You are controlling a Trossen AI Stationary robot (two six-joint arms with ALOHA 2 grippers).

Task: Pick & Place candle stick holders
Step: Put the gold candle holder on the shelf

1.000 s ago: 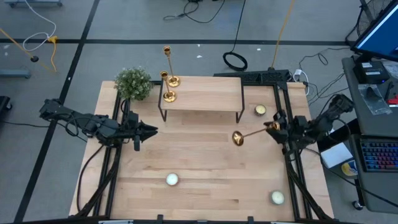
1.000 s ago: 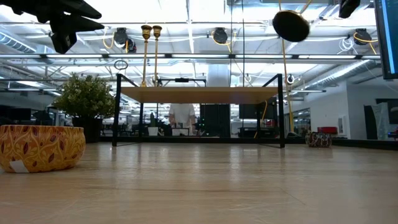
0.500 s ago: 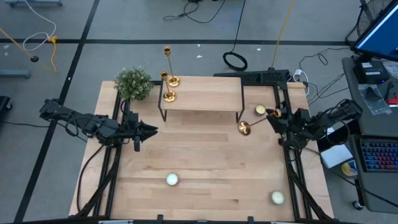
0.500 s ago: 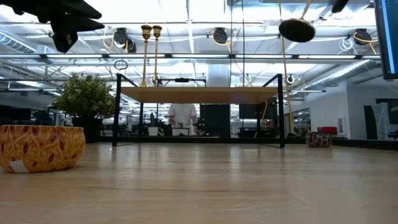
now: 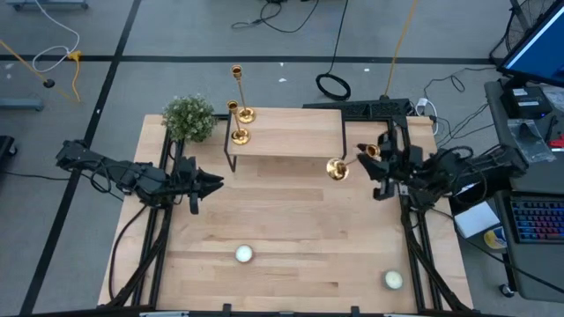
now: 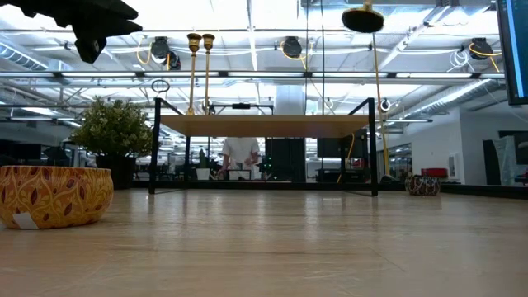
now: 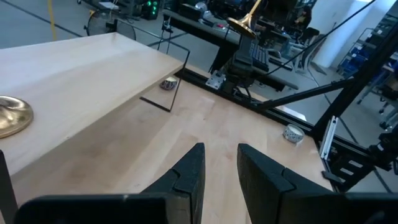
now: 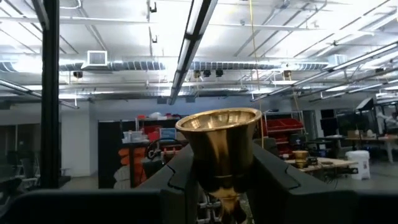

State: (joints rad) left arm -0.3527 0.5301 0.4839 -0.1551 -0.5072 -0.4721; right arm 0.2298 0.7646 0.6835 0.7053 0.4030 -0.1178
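Two gold candle stick holders (image 5: 245,114) (image 5: 240,136) stand by their round bases on the left end of the raised wooden shelf (image 5: 291,139); the low view shows them too (image 6: 194,74) (image 6: 208,70). My right gripper (image 5: 377,158) is shut on the third gold holder (image 5: 351,161) high above the table, by the shelf's right end. Its round base (image 6: 363,18) shows dark from below. My left gripper (image 7: 219,167) is nearly closed and empty over the table's left side (image 5: 217,183). My right gripper pinches the holder's thin stem just under its small top cup (image 8: 219,140), one finger (image 8: 180,171) on each side. The holder is lifted clear and slanted, with its round base (image 5: 336,169) toward the table's left and its cup (image 5: 370,151) at the gripper.
A bushy green plant (image 5: 189,117) stands at the shelf's left. Short round candles sit on the table near the front (image 5: 244,254) (image 5: 393,280). A patterned gold bowl (image 6: 54,194) stands close in the low view. A person (image 6: 242,153) shows far behind the table.
My right gripper has gone up and toward the table's far edge, turning as it went. The held holder came along: its base has swung from over the table's middle right toward the shelf's right end, higher than before.
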